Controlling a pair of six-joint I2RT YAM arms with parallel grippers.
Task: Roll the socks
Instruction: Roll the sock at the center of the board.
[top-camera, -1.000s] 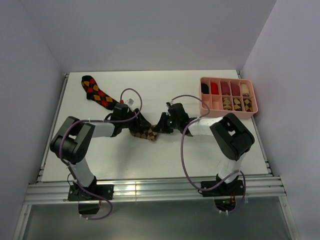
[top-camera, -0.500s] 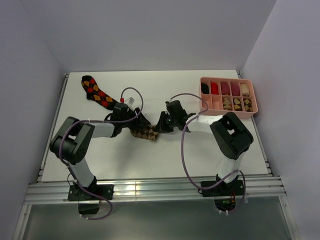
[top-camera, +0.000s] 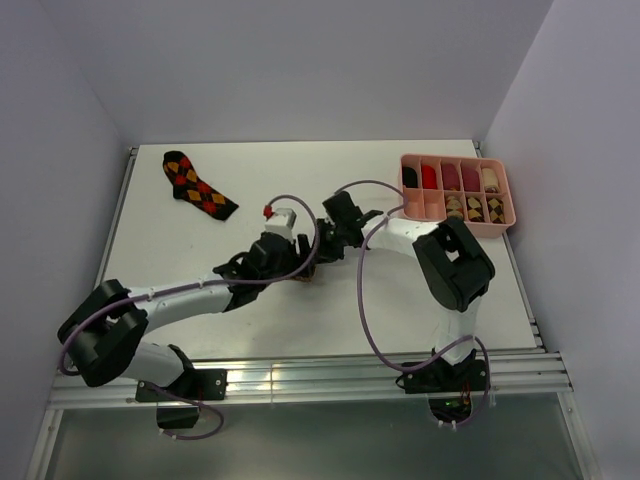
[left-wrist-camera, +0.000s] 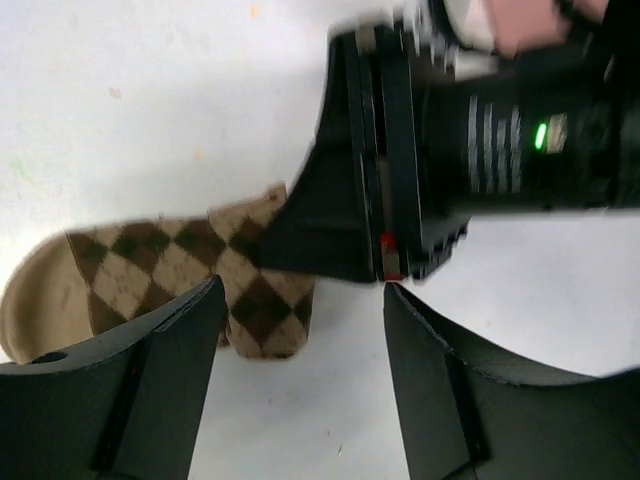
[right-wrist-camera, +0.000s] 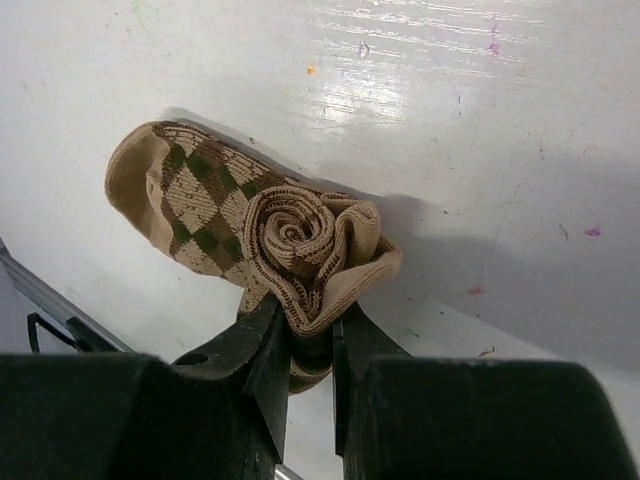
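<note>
Right gripper pinches the rolled end of a tan sock at mid-tabletop.
The roll is a tight spiral clamped between narrow jaws, and the sock's toe end lies flat. The left gripper hovers above that flat end, spread wide and holding nothing. A black-red sock lies flat near the far left corner, and a pink tray sits far right.
</note>
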